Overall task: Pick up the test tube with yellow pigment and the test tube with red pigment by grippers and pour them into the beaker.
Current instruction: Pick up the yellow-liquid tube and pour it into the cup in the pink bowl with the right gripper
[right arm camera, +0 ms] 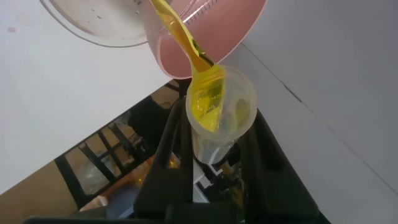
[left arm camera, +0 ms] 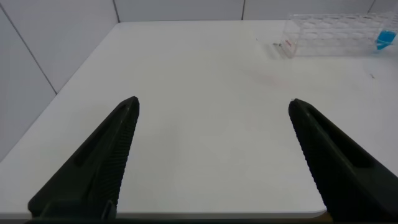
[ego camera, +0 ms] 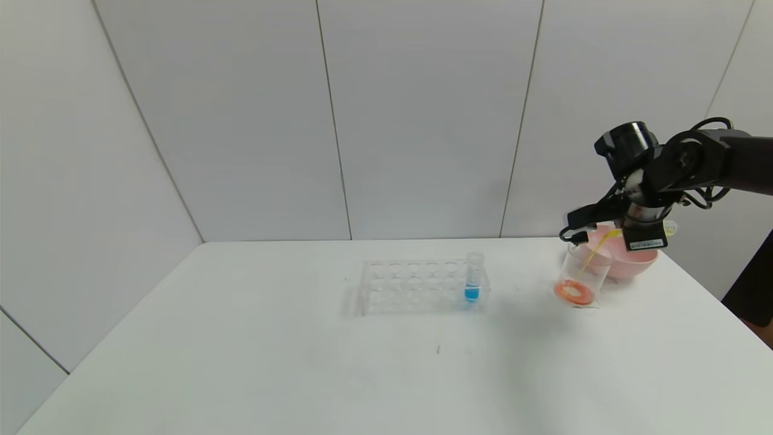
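Right tool (ego camera: pixel 610 232) grips yellow tube (right arm camera: pixel 221 115), mid-pour; hold the tilt steady, stream centred over beaker (ego camera: pixel 583 275). Left tool (left arm camera: pixel 211 162) open, idle.

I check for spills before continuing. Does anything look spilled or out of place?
Nothing stands out. The right gripper tips the test tube with yellow pigment, and the yellow stream falls inside the beaker. No liquid shows on the table.

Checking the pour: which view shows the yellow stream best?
Right wrist view: the yellow stream leaves the test tube with yellow pigment in the right gripper. Head view shows it thin, entering the beaker. Left wrist view misses it.
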You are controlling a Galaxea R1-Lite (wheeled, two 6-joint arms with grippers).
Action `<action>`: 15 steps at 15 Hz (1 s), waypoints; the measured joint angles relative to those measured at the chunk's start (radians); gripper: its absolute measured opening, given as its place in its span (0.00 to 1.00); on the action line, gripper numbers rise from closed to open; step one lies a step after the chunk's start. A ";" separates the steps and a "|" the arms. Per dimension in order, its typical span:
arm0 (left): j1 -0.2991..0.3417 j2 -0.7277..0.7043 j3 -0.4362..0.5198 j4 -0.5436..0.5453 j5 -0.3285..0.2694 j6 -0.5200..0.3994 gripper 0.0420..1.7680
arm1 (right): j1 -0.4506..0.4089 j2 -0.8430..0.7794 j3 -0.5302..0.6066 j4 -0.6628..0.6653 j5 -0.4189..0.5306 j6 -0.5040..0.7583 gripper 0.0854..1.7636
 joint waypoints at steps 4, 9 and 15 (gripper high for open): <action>0.000 0.000 0.000 0.000 0.000 0.000 0.97 | 0.011 0.010 0.000 -0.013 -0.041 -0.042 0.24; 0.000 0.000 0.000 0.000 0.000 0.000 0.97 | 0.037 0.009 0.000 -0.023 -0.121 -0.105 0.24; 0.000 0.000 0.000 0.000 0.000 0.000 0.97 | 0.052 0.012 0.000 -0.037 -0.169 -0.147 0.24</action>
